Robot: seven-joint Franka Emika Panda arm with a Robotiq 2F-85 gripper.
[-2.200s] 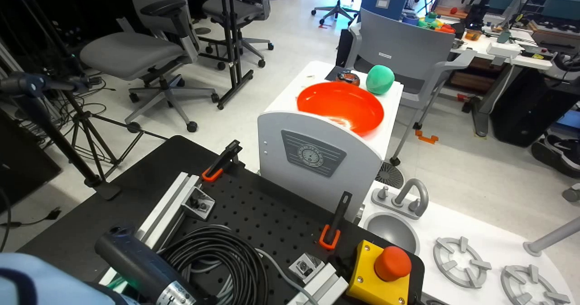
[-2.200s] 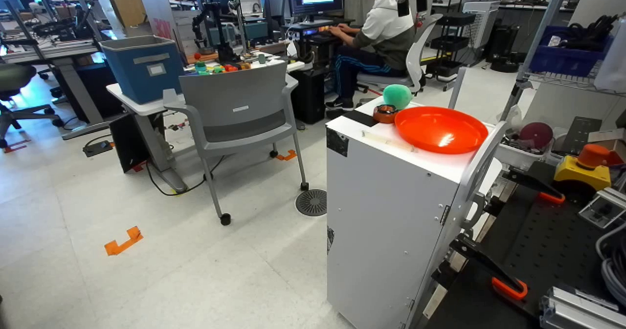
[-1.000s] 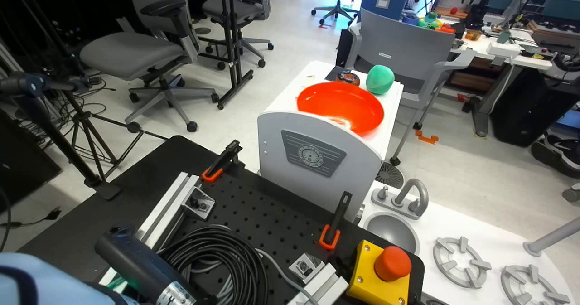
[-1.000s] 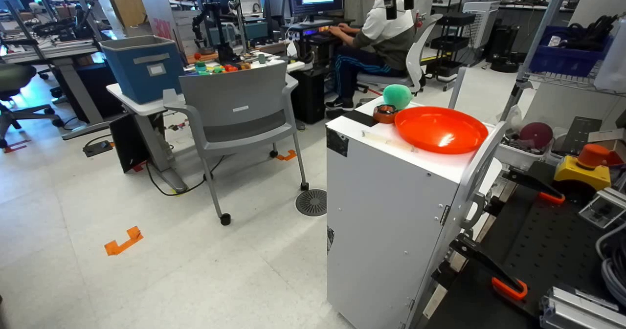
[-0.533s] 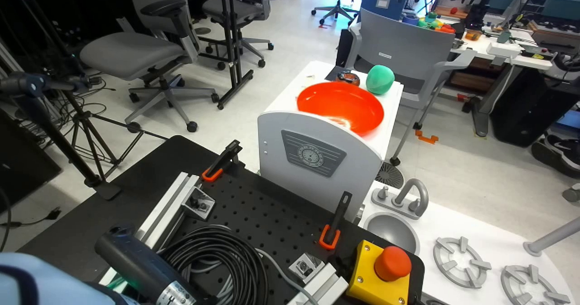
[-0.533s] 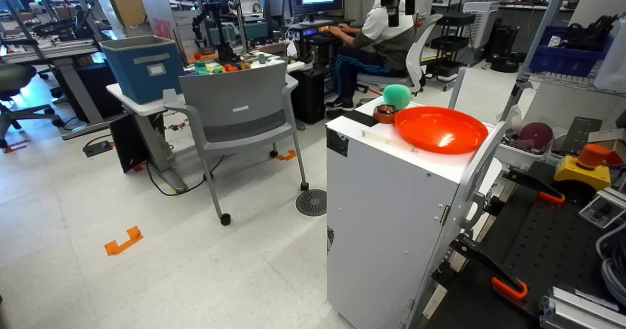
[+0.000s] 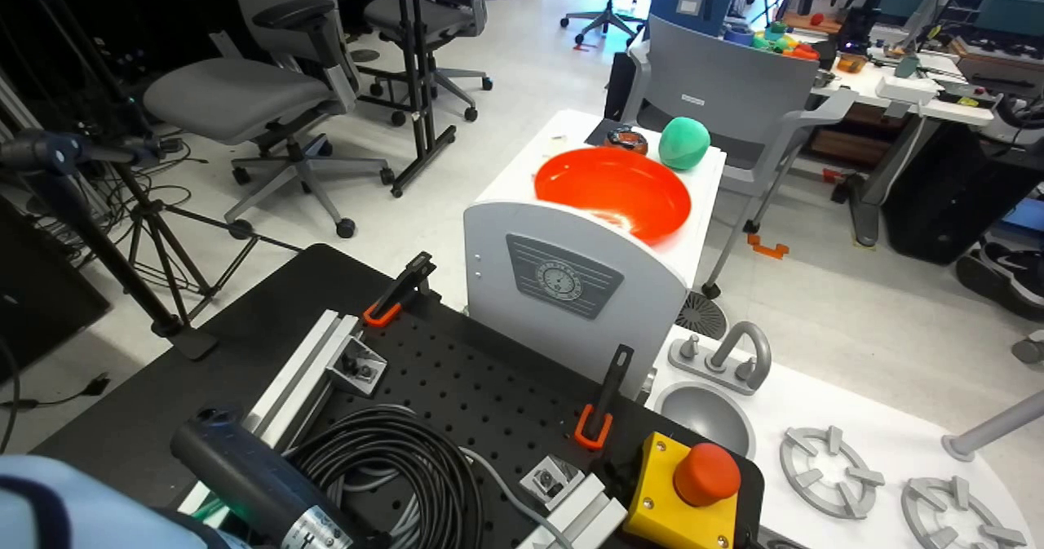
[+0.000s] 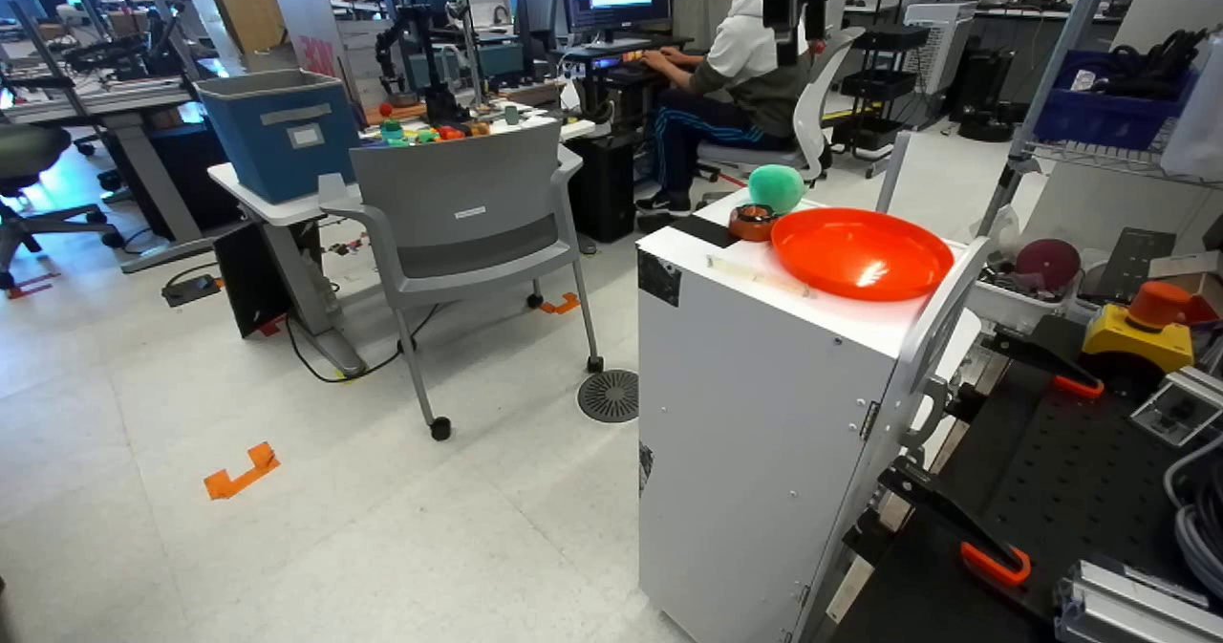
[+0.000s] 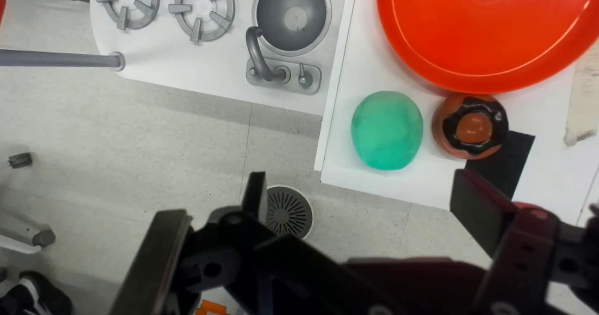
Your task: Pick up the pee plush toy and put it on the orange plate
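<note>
With the gripper (image 9: 359,188) spread, a knock to the brown-and-black object (image 9: 470,128) is being risked by its closeness to the green toy (image 9: 387,130).

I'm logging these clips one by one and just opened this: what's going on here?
In the wrist view, the robot's gripper is open and holds nothing. The green plush toy sits on the white cabinet top, near the orange plate but not on it, with a brown round thing beside both. The task is to put the toy on the plate, so grasping and placing both remain to be done. A person seated in the background is touching none of these things.
</note>
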